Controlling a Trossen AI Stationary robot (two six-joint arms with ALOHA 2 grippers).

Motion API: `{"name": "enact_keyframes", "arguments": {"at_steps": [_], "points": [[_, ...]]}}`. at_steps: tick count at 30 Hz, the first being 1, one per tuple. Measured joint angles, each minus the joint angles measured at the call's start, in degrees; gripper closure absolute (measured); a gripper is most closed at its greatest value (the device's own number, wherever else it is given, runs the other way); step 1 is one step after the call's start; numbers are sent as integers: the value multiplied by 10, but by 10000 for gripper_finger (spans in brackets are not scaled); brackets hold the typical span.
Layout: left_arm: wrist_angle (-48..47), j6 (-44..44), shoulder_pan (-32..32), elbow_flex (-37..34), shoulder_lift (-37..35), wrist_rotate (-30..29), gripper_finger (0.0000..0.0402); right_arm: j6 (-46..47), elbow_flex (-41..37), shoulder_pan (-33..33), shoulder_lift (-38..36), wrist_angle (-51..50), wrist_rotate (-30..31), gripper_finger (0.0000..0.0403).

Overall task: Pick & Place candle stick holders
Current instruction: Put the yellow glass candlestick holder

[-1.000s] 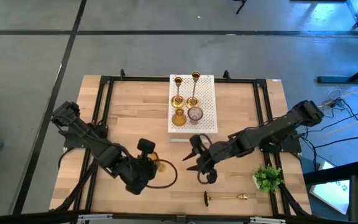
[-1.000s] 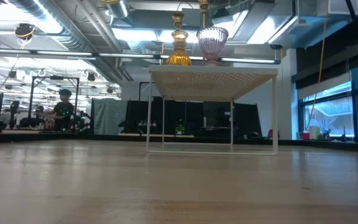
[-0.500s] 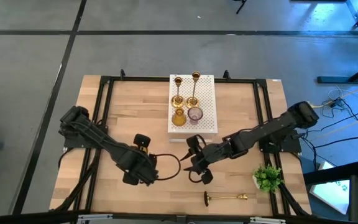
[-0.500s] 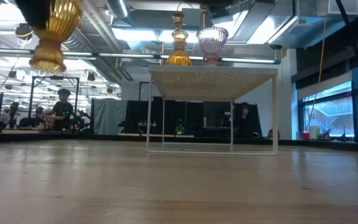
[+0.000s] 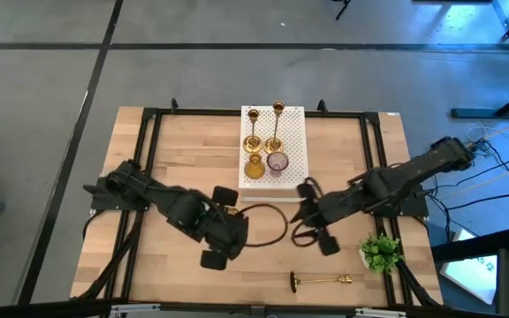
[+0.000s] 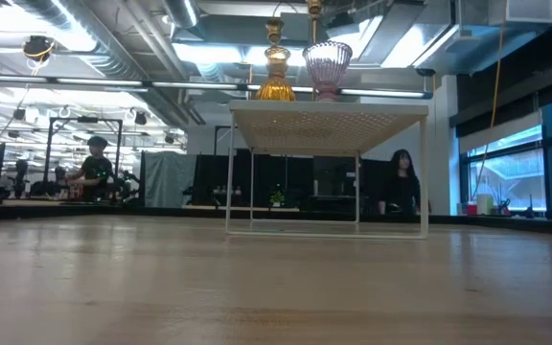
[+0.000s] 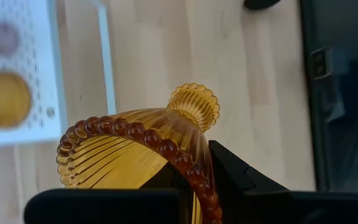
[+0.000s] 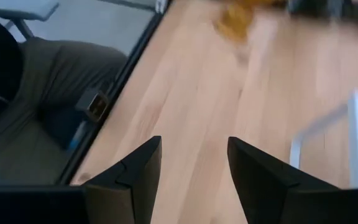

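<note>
My left gripper is shut on an amber ribbed glass holder above the table's middle, just near of the white perforated box. The box carries two upright brass candlesticks, an amber glass holder and a pinkish-purple one. A third brass candlestick lies on its side near the front edge. My right gripper is open and empty, right of the left gripper; its fingers show wide apart over bare wood. My left gripper pinches the amber holder's beaded rim, one finger inside the bowl and one outside. The holder is lifted clear of the table and tipped over, its stem and foot pointing away from the fingers.
A small green plant stands at the table's front right. A black frame runs round the table top. Bare wood lies left of the box and along the front left. A person stands in the room behind.
My left gripper has carried the amber holder toward the table's right edge, closer to the white box, and it has left the low view. My right gripper has drawn back toward the table's right edge, staying open.
</note>
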Motion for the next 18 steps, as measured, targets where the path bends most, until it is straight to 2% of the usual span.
{"name": "enact_keyframes", "arguments": {"at_steps": [3, 10, 14, 18], "points": [[3, 29, 17, 41, 15, 15, 380, 55, -13, 26, -32, -34, 25, 217], [-1, 67, 67, 33, 19, 35, 380, 142, -46, 54, -85, -66, 159, 217], [-1, 94, 81, 33, 19, 27, 380, 145, -66, 46, -92, -72, 195, 217], [-1, 134, 91, 33, 19, 22, 380, 103, -88, 17, -90, -51, 187, 217]]}}
